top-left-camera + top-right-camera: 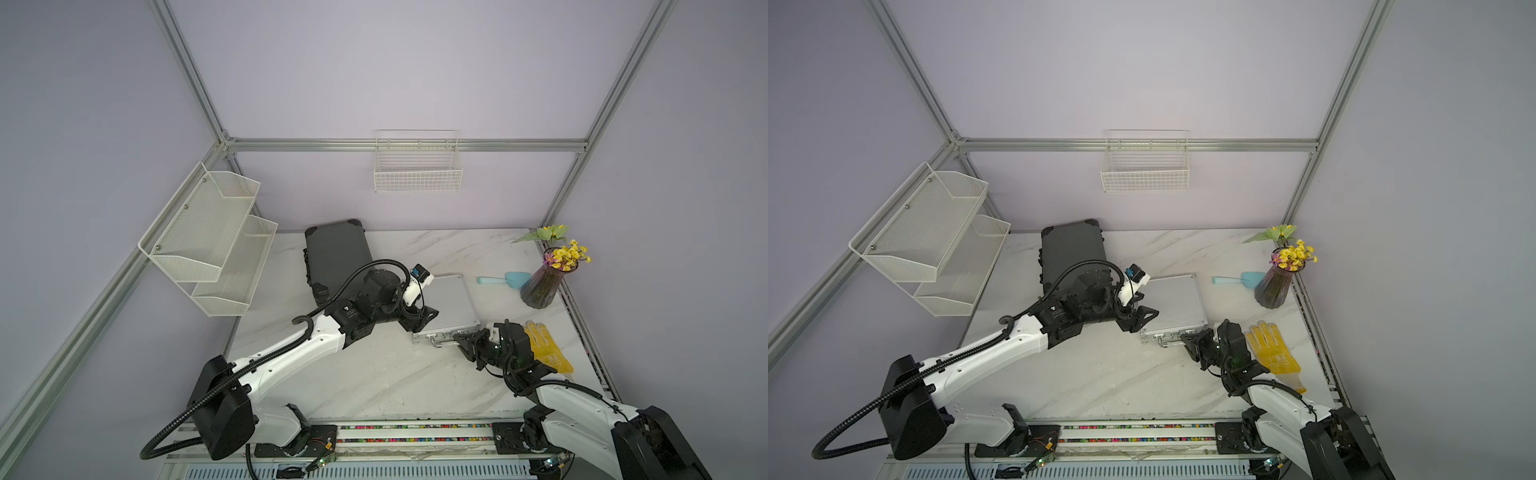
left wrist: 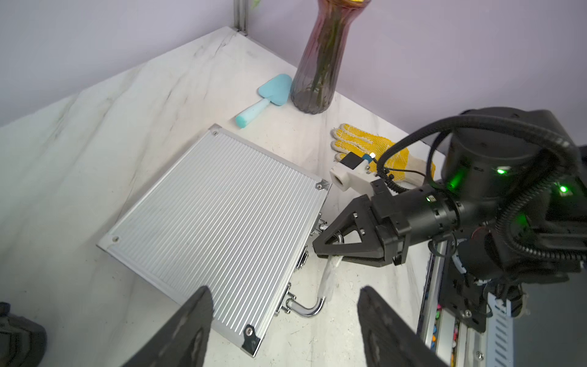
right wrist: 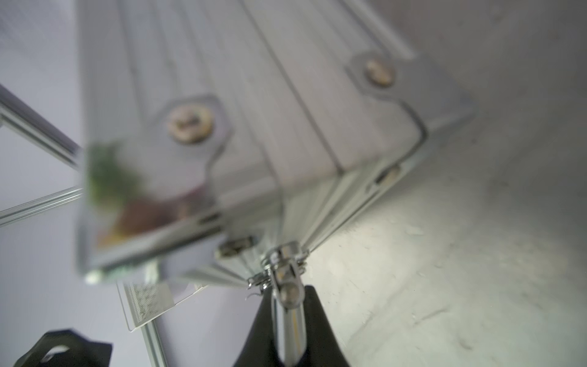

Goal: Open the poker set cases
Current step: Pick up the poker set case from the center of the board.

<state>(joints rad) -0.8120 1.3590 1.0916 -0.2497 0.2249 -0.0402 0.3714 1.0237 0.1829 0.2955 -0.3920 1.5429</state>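
The left arm (image 1: 291, 349) hides the near end of the dark grey case (image 1: 336, 253), lying shut beyond the shut silver case (image 1: 451, 305) on the bench (image 1: 374, 374). Close up the silver case blurs; right tool (image 2: 319, 251) clamped on its handle (image 3: 287, 317), left tool (image 2: 284, 295) apart over its corner. Glove (image 1: 544, 345), scoop (image 1: 505, 280), vase (image 1: 540, 286) sit beside it

Left end effector (image 2: 284, 290) spread, right end effector (image 2: 317, 249) pinched.

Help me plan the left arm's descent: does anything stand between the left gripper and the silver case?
Nothing visible does. The left gripper hangs open over a corner of the silver case. The right gripper, shut on the handle, sits aside.
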